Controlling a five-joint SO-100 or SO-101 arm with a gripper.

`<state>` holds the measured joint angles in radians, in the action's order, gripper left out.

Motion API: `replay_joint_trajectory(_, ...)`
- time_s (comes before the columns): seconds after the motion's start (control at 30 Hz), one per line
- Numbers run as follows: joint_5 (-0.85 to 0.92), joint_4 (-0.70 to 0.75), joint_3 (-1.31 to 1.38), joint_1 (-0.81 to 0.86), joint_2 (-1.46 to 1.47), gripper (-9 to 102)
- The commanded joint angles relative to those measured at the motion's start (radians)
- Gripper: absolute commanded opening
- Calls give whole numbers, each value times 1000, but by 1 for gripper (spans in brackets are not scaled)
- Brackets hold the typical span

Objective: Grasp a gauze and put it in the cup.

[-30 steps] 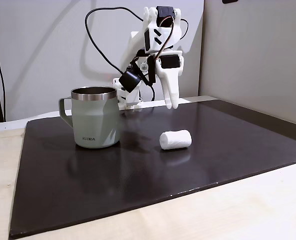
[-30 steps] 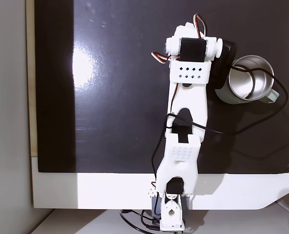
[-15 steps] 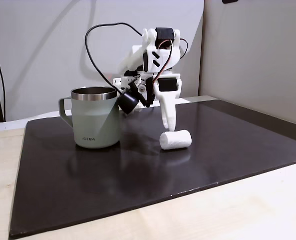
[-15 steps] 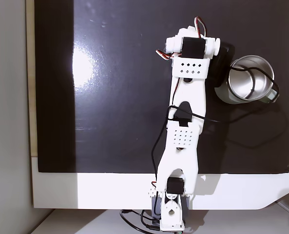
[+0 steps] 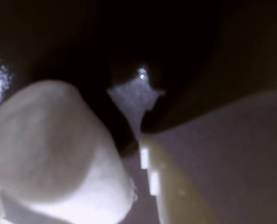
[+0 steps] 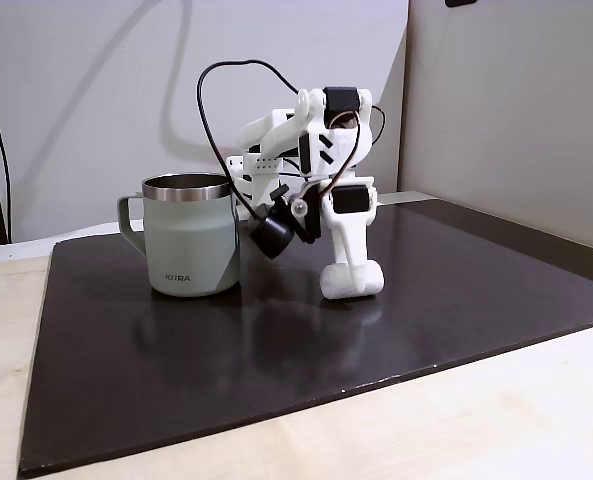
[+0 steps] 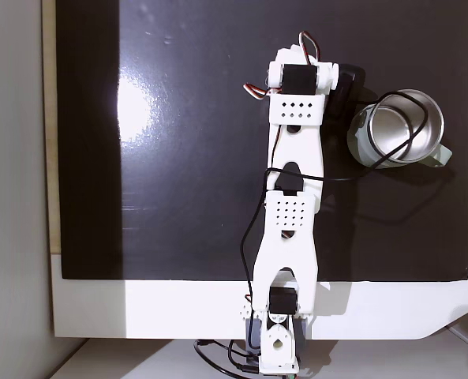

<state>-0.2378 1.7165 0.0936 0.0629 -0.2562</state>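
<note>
Wrist view is blurry and dark: gauze roll [image 5: 54,154] fills the 8 o'clock corner, cut off by the frame edges, with one pale fingertip [image 5: 175,196] just beside it at 5 o'clock; the other finger isn't distinguishable. In a fixed view from the side, the gripper [image 6: 348,272] is down at the gauze [image 6: 361,280], which lies on its side on the dark mat [image 6: 276,350], at 3 o'clock from the sage-green mug [image 6: 191,238] and apart from it. A finger overlaps the roll's middle, so contact looks likely, but jaw gap and any grasp can't be told. In a fixed view from above, the arm [image 7: 293,213] covers the gauze and gripper entirely; it does show the mug's steel interior [image 7: 397,130], handle at 4 o'clock, and a black cable [image 7: 391,118] crossing over the rim.
</note>
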Motion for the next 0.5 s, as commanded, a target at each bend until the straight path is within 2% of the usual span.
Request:
replay_joint_trajectory(0.0,5,-21,46,3,-5,30)
replay_joint_trajectory(0.1,6,-29,46,9,3,27)
replay_joint_trajectory(0.33,12,-38,51,23,5,8)
replay_joint_trajectory(0.47,12,-37,52,23,0,4)
